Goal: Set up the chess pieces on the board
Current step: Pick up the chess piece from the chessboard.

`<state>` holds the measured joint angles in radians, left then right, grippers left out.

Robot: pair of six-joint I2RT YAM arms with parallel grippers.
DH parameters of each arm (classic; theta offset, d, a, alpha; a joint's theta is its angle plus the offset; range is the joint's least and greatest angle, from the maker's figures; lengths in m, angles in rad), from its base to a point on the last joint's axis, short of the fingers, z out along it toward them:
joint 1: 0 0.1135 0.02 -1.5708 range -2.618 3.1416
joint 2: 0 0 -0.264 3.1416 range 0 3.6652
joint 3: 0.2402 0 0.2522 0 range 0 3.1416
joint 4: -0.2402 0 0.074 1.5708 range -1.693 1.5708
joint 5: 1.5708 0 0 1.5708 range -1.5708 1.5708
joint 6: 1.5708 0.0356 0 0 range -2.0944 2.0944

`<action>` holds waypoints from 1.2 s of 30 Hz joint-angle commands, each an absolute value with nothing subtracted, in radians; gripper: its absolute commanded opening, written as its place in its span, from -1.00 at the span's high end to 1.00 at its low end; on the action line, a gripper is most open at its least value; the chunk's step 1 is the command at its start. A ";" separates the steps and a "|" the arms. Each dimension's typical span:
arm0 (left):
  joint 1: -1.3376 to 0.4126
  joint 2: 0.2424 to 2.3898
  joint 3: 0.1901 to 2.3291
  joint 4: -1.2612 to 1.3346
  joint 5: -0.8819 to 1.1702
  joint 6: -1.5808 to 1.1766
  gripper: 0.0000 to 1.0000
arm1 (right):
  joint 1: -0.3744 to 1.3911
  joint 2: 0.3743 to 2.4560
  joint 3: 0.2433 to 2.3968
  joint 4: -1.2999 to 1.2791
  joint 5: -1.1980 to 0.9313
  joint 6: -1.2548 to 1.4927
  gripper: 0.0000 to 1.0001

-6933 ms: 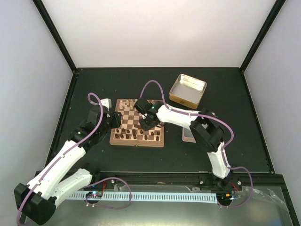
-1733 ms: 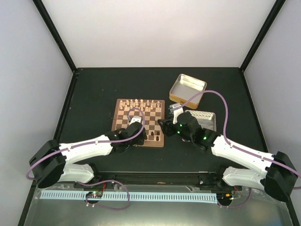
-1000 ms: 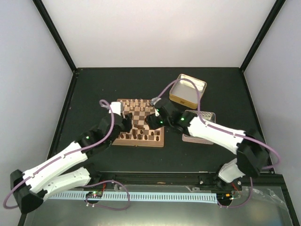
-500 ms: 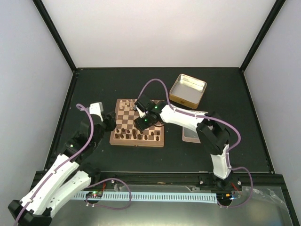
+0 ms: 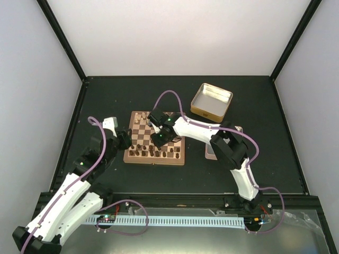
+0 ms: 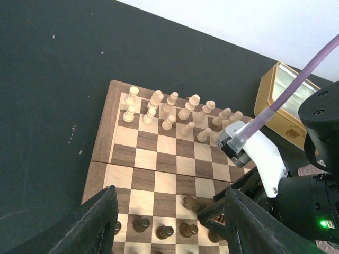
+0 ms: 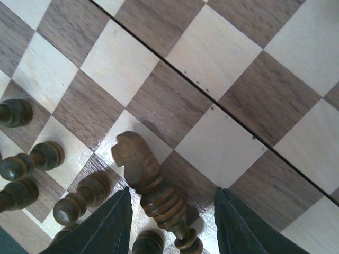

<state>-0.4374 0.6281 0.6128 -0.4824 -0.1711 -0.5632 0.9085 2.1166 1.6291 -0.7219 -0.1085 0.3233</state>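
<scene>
The board (image 5: 159, 161) lies on the black table (image 5: 106, 95), a little left of the middle, with an open tin (image 5: 211, 99) close by its far right corner. Pale chessmen (image 6: 175, 108) crowd the two far rows. The dark pieces (image 5: 151, 153) stand along the near rows, some of them out of line.

The right arm reaches in over the board from the right, and its pincer (image 5: 158, 138) hangs low over the near half. From its own camera, the right pincer (image 7: 172, 211) straddles a dark knight (image 7: 140, 161). The jaws stand apart with a gap on either side, gripping nothing. I can't tell whether the knight stands or leans. Dark pawns (image 7: 45, 156) sit just beside it on the left.

The left pincer (image 5: 124, 138) hovers at the board's left edge. In its wrist view the left pincer (image 6: 169, 211) is spread wide and has nothing in it, looking down across the near rows, with the right arm's white shell close on its right
</scene>
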 commanded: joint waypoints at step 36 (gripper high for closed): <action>-0.419 0.624 0.624 -0.495 -0.102 -0.588 -0.14 | 0.891 2.149 1.652 -0.736 0.072 0.435 0.44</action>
